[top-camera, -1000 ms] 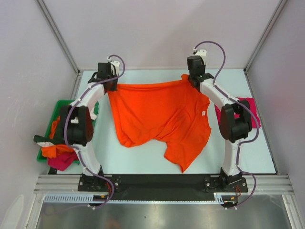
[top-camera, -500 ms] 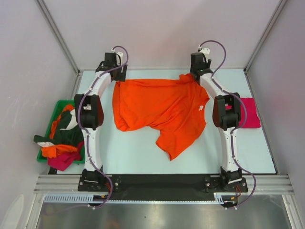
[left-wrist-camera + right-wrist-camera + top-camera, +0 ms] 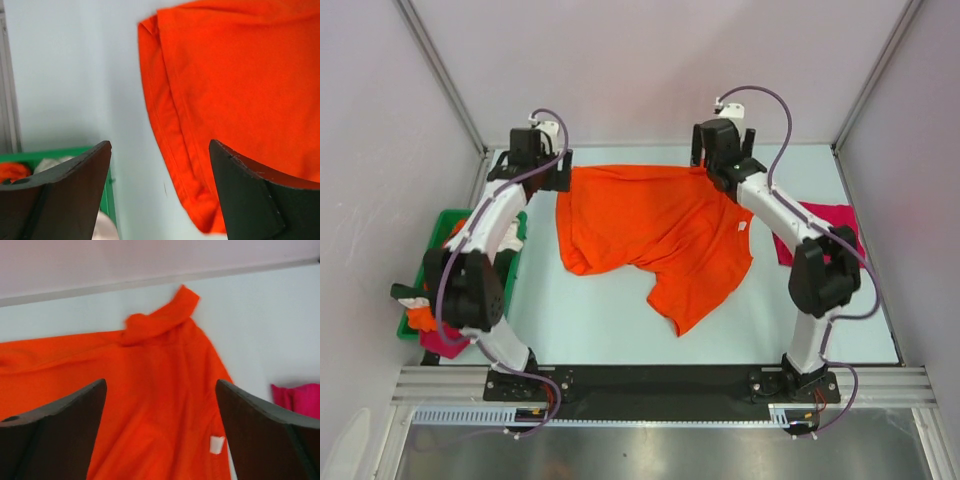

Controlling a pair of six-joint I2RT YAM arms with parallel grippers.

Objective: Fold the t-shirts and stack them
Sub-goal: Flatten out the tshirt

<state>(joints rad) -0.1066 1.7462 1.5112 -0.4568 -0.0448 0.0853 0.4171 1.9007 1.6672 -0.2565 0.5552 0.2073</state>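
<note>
A bright orange t-shirt [image 3: 655, 235] lies spread and rumpled on the pale table, its hem along the far side and one sleeve trailing toward the near edge. My left gripper [image 3: 548, 172] hovers open over the shirt's far left corner [image 3: 170, 130], holding nothing. Above the far right corner [image 3: 160, 322], my right gripper [image 3: 712, 158] is also open and empty. In the wrist views, the left gripper [image 3: 160, 145] and right gripper [image 3: 160, 382] show wide gaps with cloth and table below. A magenta t-shirt [image 3: 825, 225] lies folded at the right, partly hidden by the right arm.
A green bin [image 3: 440, 225] at the table's left edge holds several more t-shirts, with an orange one [image 3: 425, 318] and a magenta one [image 3: 450, 340] spilling over its near end. Walls enclose the table on three sides. The bin's rim [image 3: 55, 152] shows under the left finger.
Both grippers opened and let go of the orange t-shirt's far corners. The shirt dropped flat onto the table. Both gripper heads have since risen slightly above it.
</note>
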